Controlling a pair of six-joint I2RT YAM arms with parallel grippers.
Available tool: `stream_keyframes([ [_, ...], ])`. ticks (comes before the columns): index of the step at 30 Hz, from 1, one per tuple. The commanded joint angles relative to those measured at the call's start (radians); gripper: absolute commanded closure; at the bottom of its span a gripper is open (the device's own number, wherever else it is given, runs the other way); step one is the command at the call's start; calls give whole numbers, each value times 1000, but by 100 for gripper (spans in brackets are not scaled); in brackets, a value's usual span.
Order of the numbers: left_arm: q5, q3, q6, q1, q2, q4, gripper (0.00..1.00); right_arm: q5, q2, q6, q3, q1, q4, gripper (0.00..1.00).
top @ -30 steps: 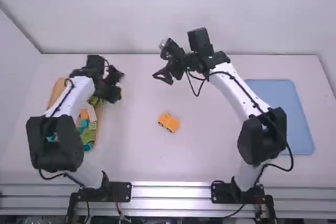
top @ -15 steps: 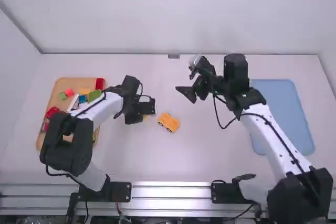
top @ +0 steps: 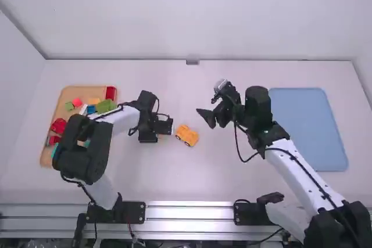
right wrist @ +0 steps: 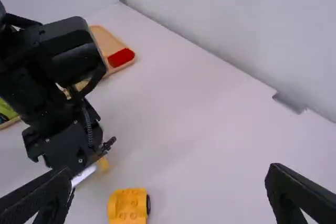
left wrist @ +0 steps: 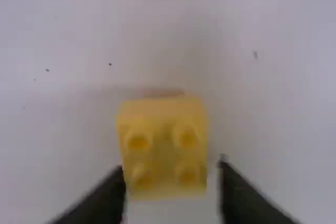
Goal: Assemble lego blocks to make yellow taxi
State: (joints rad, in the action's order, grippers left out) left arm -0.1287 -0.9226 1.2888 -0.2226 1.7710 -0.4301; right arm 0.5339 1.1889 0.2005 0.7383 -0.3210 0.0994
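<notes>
If twelve o'clock is taken as straight away from the arm bases and the car sits at the centre of the dial, the wooden tray (top: 68, 93) lies well out at about nine o'clock. Loose spare blocks rest in it, among them a red block (top: 110, 92) near its far right corner and a green block (top: 106, 106) a little nearer.

Next to the right, close by the car at nine o'clock, comes the left gripper (left wrist: 170, 169), letting go of a yellow block (left wrist: 163, 145) that has four studs. It is apart from the car, and I can't tell how high it is above the table, if at all.

At the centre, the car (top: 186, 135) stands on its wheels, its yellow-orange body topped with studs. Near it, towards two o'clock, is the right gripper (right wrist: 170, 171), its fingers spread wide with nothing between them. Well out at three o'clock lies the blue tray (top: 308, 126).

As for progress, the wheeled lower part of the taxi looks done, and the upper part looks unbuilt. The released block is probably meant for the top of the car; it has yet to be lined up and pressed on. Whether more pieces must follow can't be told from here.
</notes>
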Motion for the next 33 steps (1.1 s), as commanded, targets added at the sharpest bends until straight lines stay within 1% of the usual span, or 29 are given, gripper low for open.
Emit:
stream_keyframes([
  [1, -25, 12, 9, 5, 5, 13, 1, -11, -17, -17, -7, 13, -14, 2],
  [3, -34, 11, 2, 5, 2, 29, 1, -13, -18, -18, -7, 16, -23, 2],
  [6, -92, -4, -6, 16, -15, 7, 1, -26, -18, -18, -7, 23, -24, 2],
  [10, -373, -19, 29, 90, -42, 9, 1, -22, -13, -14, -10, 45, -34, 2],
  [12, -505, -16, 27, 137, -41, 23, 1, 23, 8, 25, -23, 45, -35, 2],
  [13, -614, -5, 24, 183, -41, 24, 1, 71, 46, 67, -48, 45, -11, 2],
  [14, -624, -4, 24, 188, -41, 24, 1, 75, 51, 71, -52, 44, -5, 2],
  [15, -670, 3, 26, 214, -41, 27, 1, 80, 83, 77, -75, 40, 28, 2],
  [16, -703, 15, 18, 241, -41, 45, 1, 70, 140, 63, -116, 27, 103, 2],
  [17, -713, 26, -7, 264, -41, 62, 1, 72, 189, 54, -151, 16, 178, 2],
  [18, -713, 28, -15, 270, -41, 66, 1, 76, 204, 55, -162, 12, 204, 2],
  [20, -713, 43, -83, 302, -41, 71, 1, 121, 291, 101, -226, -12, 401, 2],
  [21, -716, 45, -111, 307, -41, 71, 1, 137, 313, 123, -244, -23, 467, 2],
  [22, -719, 46, -124, 310, -41, 71, 1, 142, 322, 129, -251, -27, 496, 2],
  [23, -720, 47, -178, 317, -41, 73, 1, 132, 350, 140, -288, -52, 631, 2],
  [24, -719, 47, -211, 321, -41, 73, 1, 87, 357, 129, -315, -71, 712, 2],
  [25, -719, 47, -214, 322, -41, 73, 1, 79, 357, 125, -318, -74, 720, 2],
  [27, -720, 47, -224, 317, -41, 73, 1, -47, 346, 82, -371, -110, 813, 2],
  [29, -720, 47, -216, 314, -41, 73, 1, -89, 344, 74, -397, -129, 829, 2],
  [31, -720, 47, -223, 314, -41, 93, 1, -154, 349, 26, -431, -159, 821, 2],
  [32, -721, 47, -245, 317, -41, 110, 1, -207, 371, -10, -445, -180, 820, 2],
  [33, -721, 47, -254, 317, -41, 117, 1, -223, 384, -21, -447, -185, 823, 2],
])
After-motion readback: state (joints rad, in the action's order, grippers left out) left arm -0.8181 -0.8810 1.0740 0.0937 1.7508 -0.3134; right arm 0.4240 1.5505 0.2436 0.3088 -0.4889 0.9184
